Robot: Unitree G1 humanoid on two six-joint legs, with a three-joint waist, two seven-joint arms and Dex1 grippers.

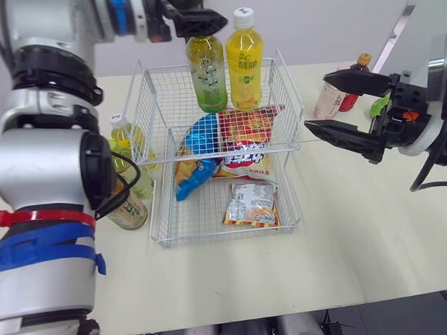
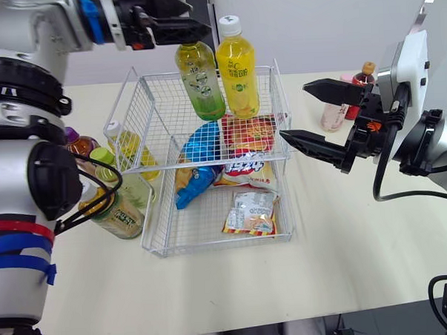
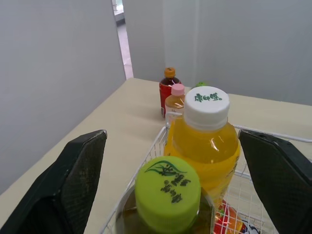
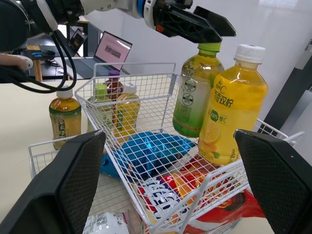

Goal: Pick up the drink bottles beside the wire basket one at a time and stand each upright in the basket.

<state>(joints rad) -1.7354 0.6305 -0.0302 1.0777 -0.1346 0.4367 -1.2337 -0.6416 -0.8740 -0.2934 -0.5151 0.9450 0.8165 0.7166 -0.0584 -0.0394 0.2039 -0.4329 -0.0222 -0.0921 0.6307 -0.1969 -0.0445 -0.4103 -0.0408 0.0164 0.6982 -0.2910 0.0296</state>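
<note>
The left end effector (image 1: 202, 21) is hanging right over the green-capped bottle (image 1: 207, 75). Its two black fingers are spreading wide to either side of the cap and gripping nothing. That bottle is standing upright at the far end of the wire basket (image 1: 155, 104), touching a yellow drink bottle (image 1: 245, 63) with a white cap, which is also upright. Below the pair, snack packets (image 1: 251, 203) are lying in the basket's lower tier. The right end effector (image 1: 317, 102) is hovering just off the basket's right side, with its fingers gaping and empty, pointing in towards the wire. On the worktop (image 1: 345, 229), more bottles are waiting outside the basket: a cluster (image 2: 121, 213) is crowding against its left wall. A red one with an orange cap (image 3: 168, 90) and a pale one with a pink cap (image 3: 176, 102) are standing together beyond its far right corner.
</note>
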